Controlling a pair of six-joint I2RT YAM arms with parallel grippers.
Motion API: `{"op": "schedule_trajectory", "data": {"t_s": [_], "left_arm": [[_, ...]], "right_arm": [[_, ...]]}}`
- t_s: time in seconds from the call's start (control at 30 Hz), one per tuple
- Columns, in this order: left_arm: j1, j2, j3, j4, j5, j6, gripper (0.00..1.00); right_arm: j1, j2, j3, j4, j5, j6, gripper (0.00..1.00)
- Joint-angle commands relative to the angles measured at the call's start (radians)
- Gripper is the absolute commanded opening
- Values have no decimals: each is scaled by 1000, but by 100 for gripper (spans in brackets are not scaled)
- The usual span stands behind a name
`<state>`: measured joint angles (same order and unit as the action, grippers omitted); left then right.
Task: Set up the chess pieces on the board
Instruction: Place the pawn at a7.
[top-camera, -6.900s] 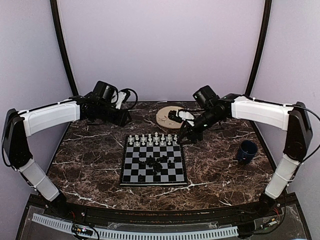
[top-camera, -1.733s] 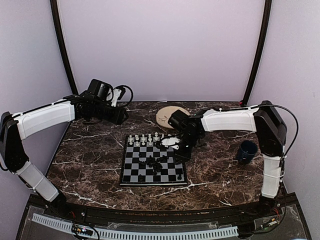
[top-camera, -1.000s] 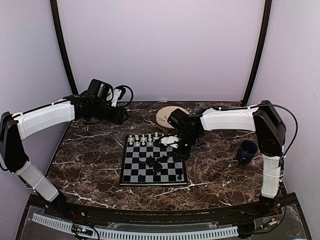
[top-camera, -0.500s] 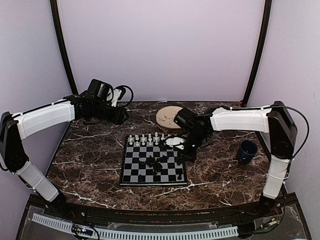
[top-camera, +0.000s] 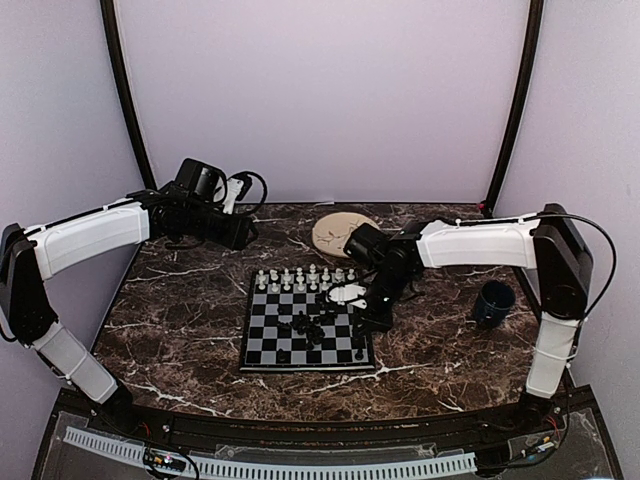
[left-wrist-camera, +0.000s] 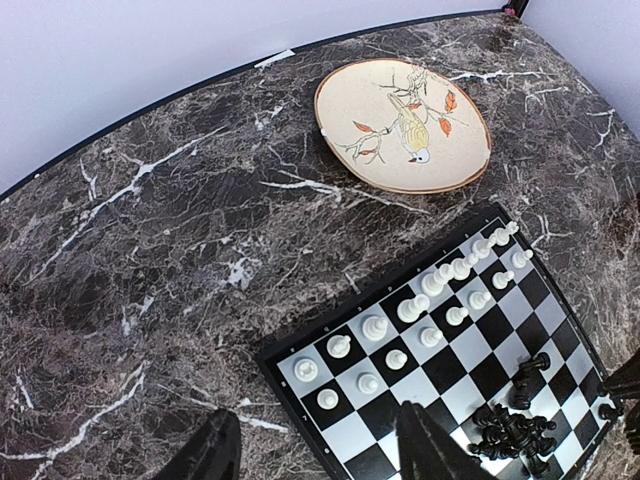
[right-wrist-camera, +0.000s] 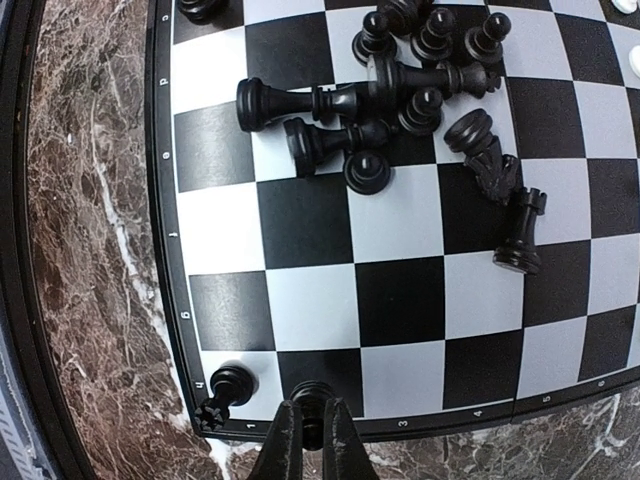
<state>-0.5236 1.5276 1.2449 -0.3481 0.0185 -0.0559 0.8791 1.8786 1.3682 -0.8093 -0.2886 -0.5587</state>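
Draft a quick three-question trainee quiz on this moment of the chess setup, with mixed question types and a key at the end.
1. True or false: every piece in the heap of black pieces on the board stands upright.
2. Multiple choice: the right gripper is shut on A) a white piece, B) a black piece at the board's edge, beside the corner piece, C) nothing.
3. Fill in: the left gripper is ___ and holds nothing.
Key: 1 false, several lie on their sides; 2 B; 3 open.
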Motion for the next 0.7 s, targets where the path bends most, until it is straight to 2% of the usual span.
{"op": "schedule_trajectory", "data": {"t_s": [0.0, 0.67], "left_arm": [[6, -8, 33, -17, 10, 6, 56], [6, 0, 36, -22, 12, 7, 56]], "right_arm": [[15, 24, -8, 5, 14, -9, 0], [24, 40, -20, 33, 45, -3, 2]]}}
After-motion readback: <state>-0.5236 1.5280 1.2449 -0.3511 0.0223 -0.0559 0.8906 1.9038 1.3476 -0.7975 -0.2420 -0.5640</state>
